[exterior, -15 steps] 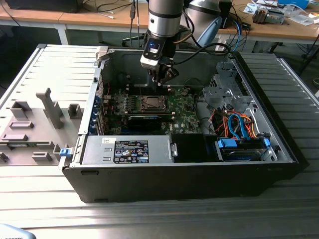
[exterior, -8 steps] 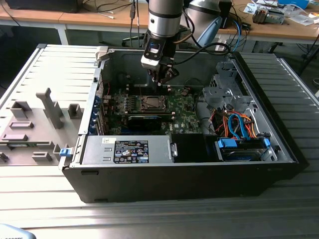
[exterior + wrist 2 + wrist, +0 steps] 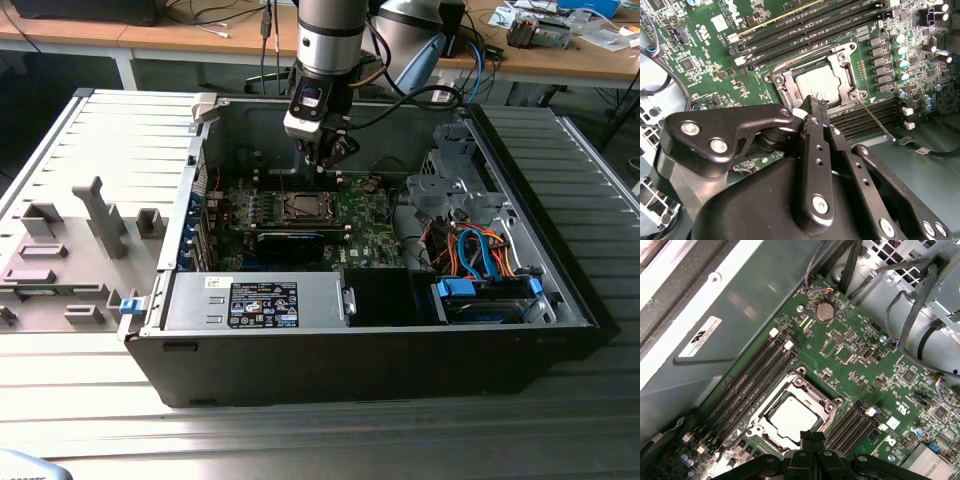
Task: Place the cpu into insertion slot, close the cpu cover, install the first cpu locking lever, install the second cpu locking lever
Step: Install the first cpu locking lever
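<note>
Nearest in the exterior view lay the ribbed metal table [image 3: 300, 440], and on it the open computer case [image 3: 560, 300]. Just inside the case's front wall sat a grey box [image 3: 250, 300] with a label. Behind that was a long black card [image 3: 290, 243], and then the green board [image 3: 365, 225].

Set into the board was the slot [image 3: 285, 208]. In both wrist views the chip [image 3: 817, 85] [image 3: 790, 415] sat in it, silvery face up. The cover [image 3: 842, 67] [image 3: 827, 407] appeared to be folded down around the chip. One thin wire lever [image 3: 877, 120] stuck out from a corner of the slot across the memory slots [image 3: 867, 117], and it looked unlatched.

Above the slot's rim hung the pincer [image 3: 322, 165] [image 3: 812, 107] [image 3: 812, 436]. Its fingers were pressed together with nothing between them, the tip close over the cover's edge. The arm [image 3: 330, 40] rose behind it.

The risk, as I judged it, lay in that closeness. A tip that slid off the thin lever could scrape the board or strike the memory slots. Pressing the lever while the cover sat crooked could bend it or load the chip unevenly. If the lever missed its catch, it would spring back up.
</note>
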Controlling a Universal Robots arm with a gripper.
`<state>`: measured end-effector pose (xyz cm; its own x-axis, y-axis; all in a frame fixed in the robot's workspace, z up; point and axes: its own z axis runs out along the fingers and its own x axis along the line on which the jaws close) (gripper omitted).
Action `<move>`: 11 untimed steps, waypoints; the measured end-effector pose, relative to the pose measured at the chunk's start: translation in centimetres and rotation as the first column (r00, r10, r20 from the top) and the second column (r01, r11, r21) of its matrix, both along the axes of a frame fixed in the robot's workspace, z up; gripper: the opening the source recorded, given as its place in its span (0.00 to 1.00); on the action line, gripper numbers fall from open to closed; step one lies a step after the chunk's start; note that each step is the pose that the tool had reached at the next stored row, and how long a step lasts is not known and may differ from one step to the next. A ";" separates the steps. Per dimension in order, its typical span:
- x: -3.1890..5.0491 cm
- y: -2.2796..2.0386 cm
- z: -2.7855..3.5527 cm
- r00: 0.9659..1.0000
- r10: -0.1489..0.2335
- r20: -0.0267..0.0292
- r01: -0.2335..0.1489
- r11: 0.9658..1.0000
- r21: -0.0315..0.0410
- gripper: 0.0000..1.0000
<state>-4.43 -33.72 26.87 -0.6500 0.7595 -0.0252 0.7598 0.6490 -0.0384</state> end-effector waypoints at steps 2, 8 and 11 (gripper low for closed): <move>0.00 0.00 0.00 1.000 0.003 0.000 -0.003 1.000 0.000 0.11; 0.00 0.00 0.00 1.000 0.009 0.000 -0.009 1.000 0.000 0.11; 0.00 0.00 0.00 1.000 0.013 0.000 -0.013 1.000 0.000 0.11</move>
